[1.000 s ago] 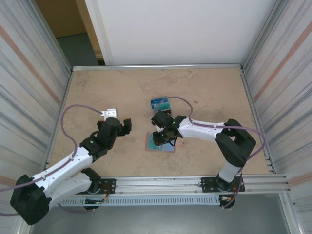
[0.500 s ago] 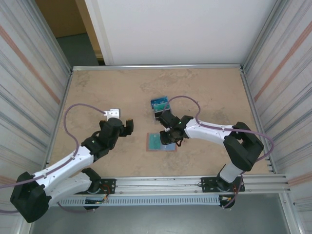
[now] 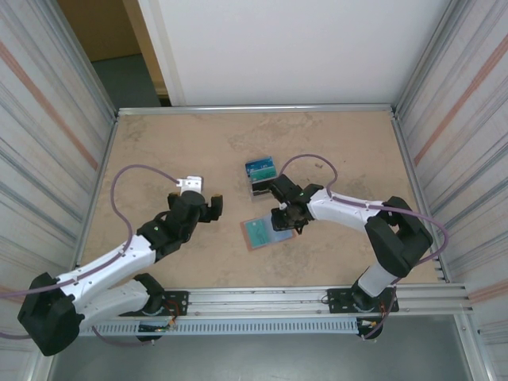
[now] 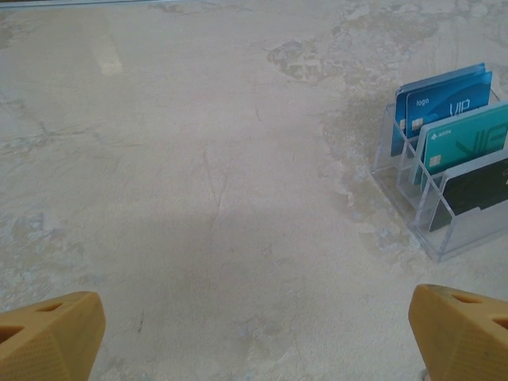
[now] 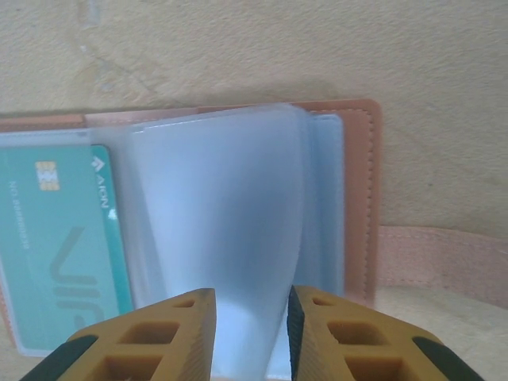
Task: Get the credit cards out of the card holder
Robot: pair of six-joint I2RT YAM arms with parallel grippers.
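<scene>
— Tan leather first: how many card holders?
— One card holder (image 5: 367, 198), lying open on the table (image 3: 159, 143), just below the centre of the overhead view. Its left side runs off the right wrist picture.
— Cards inside it?
— One teal card (image 5: 63, 254) under a clear pocket, at the left. A bulging clear leaf (image 5: 222, 206) covers the other pockets, so I cannot make out whether they hold any.
— And the stand?
— One clear stand (image 4: 464, 234), cut off by the right edge of the left wrist view. Four cards stand in it: two blue cards (image 4: 444, 99), a second teal card (image 4: 468, 143) and one dark card (image 4: 476, 190).
— Grippers?
— Two. The left gripper (image 4: 254, 341) is spread wide over bare table, its fingers cut off at the bottom corners. The right gripper (image 5: 250, 333) has its jaws narrowly apart with the clear leaf between them; I cannot tell whether they pinch it.
— Anything else?
— One strap tab (image 5: 444, 254), at the right, blurred.
</scene>
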